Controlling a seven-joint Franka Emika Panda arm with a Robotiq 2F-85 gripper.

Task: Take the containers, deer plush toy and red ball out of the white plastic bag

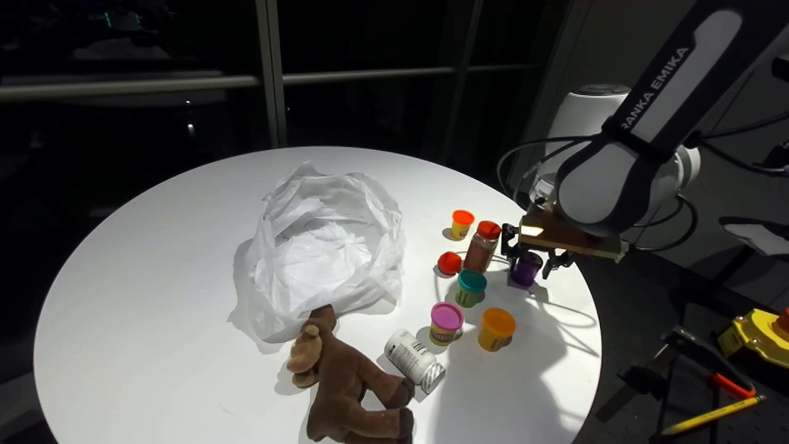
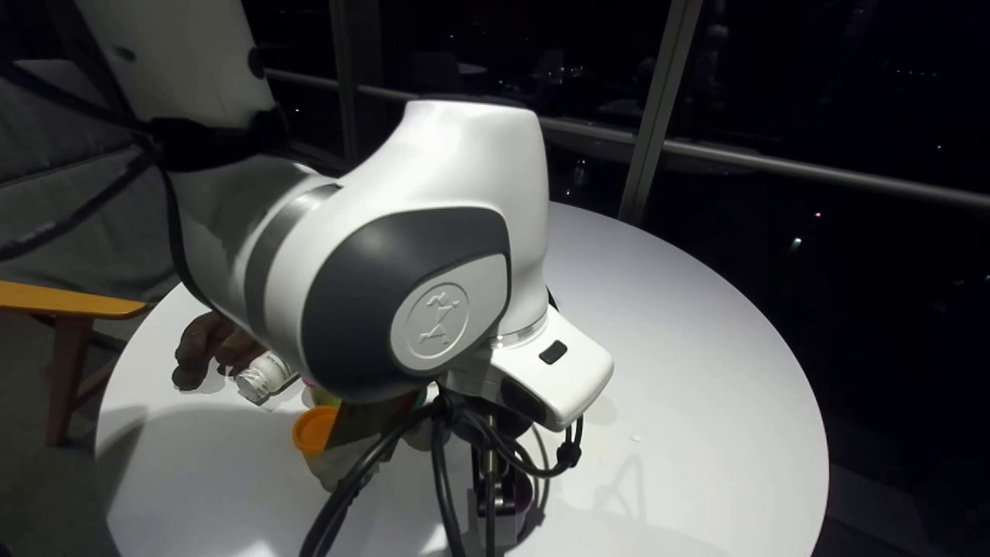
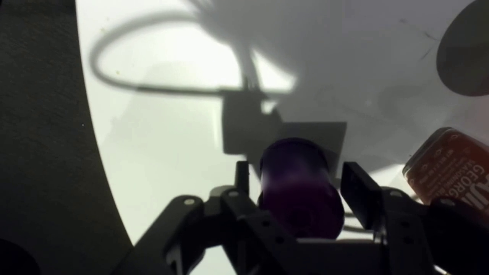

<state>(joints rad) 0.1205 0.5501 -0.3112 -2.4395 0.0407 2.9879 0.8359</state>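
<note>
in an exterior view: one white plastic bag (image 1: 370, 296), mouth open; on the white table (image 1: 154, 277) outside it, one deer plush toy (image 1: 342, 370), one red ball (image 1: 449, 263), five lidded tubs (image 1: 496, 329), one red-capped shaker (image 1: 479, 254), one white bottle (image 1: 412, 357), lying; bare surface left of the bag to the edge

in an exterior view: arm (image 2: 363, 309) hides much; orange tub (image 2: 313, 431) visible, bare surface right

wrist view: gripper (image 3: 297, 172) spread either side of the purple tub (image 3: 300, 191), gap showing; table edge off to the left

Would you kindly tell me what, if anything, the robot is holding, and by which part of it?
Nothing is held: the fingers stand open on either side of the purple tub, with gaps visible in the wrist view.
</note>
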